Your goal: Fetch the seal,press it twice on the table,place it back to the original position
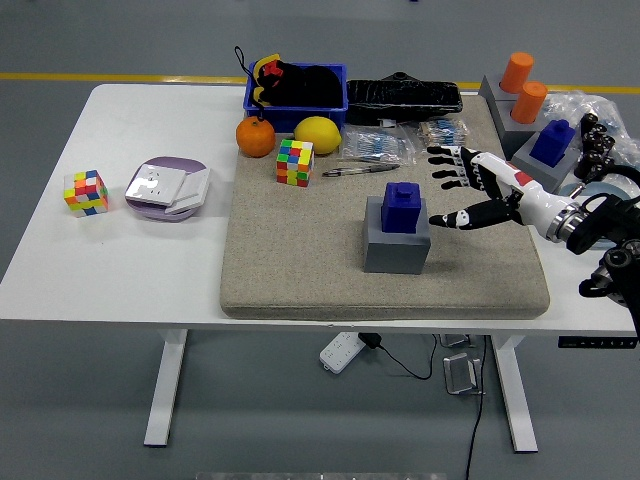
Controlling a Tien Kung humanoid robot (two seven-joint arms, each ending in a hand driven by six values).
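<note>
The blue seal (pixel 403 208) stands upright on a grey block (pixel 396 243) in the middle of the beige mat (pixel 300 270). My right hand (pixel 455 190) reaches in from the right, fingers spread and empty, a few centimetres to the right of the seal and not touching it. Its thumb points at the grey block's upper right corner. The left arm is out of view.
A colour cube (pixel 295 162), a pen (pixel 360 170), an orange (pixel 255 137) and a lemon (pixel 317 134) lie behind the seal. A blue bin (pixel 296 87) sits behind the orange and lemon; plastic packets (pixel 375 146), orange cylinders (pixel 523 88) and a second blue seal (pixel 551 142) sit at the back right. Another cube (pixel 86 192) and a purple dish (pixel 167 187) are at the left.
</note>
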